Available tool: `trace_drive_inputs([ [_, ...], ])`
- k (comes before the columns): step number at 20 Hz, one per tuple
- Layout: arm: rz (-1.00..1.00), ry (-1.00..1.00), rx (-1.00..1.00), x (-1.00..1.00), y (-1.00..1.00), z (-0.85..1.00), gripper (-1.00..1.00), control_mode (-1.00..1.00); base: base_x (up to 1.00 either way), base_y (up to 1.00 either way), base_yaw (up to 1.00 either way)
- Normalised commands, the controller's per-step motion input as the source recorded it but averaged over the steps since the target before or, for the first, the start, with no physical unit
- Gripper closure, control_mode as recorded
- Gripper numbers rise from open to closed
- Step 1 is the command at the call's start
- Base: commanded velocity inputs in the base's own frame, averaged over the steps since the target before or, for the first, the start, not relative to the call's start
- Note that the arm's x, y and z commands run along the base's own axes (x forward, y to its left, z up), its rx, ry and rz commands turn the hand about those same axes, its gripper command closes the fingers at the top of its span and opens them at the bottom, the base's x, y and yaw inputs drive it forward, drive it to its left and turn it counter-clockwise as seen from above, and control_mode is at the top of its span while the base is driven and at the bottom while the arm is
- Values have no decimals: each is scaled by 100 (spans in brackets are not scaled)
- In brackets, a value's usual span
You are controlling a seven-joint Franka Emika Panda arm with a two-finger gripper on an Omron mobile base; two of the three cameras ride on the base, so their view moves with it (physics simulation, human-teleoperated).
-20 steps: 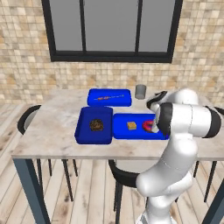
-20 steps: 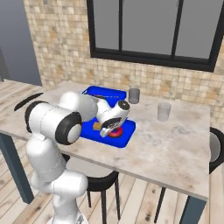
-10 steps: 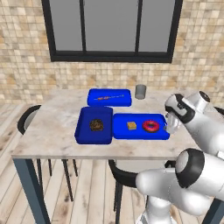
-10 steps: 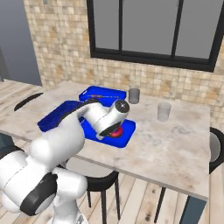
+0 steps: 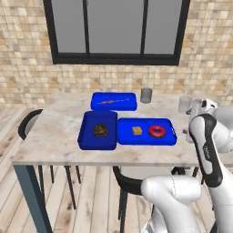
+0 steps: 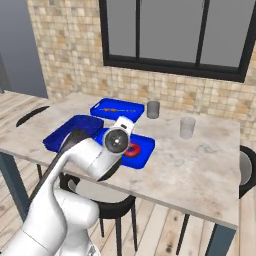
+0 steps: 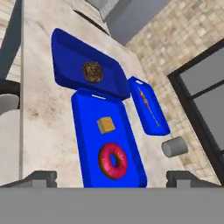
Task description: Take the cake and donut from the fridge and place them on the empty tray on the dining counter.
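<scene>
You've got the small tan-orange cube of cake and the red-pink frosted ring donut both lying inside the wide bright blue tray with the raised rim — cake toward its left end, donut toward its right end, near each other but apart. That tray lies on the long beige marble-look dining counter, close to the counter's near edge. Touching the tray's left side is a squarish blue tray holding a dark brown lumpy food. Toward the far edge there's a third blue tray with a thin orange item, a grey cup just beside its right end. Your two-finger gripper is spread wide with nothing between the tips, hovering off the donut end of the wide tray.
</scene>
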Motion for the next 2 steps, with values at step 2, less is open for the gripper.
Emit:
trace_drive_inputs([
  [2,0,-22,-9,-65,-1,100,-100,-100,0,0,0],
])
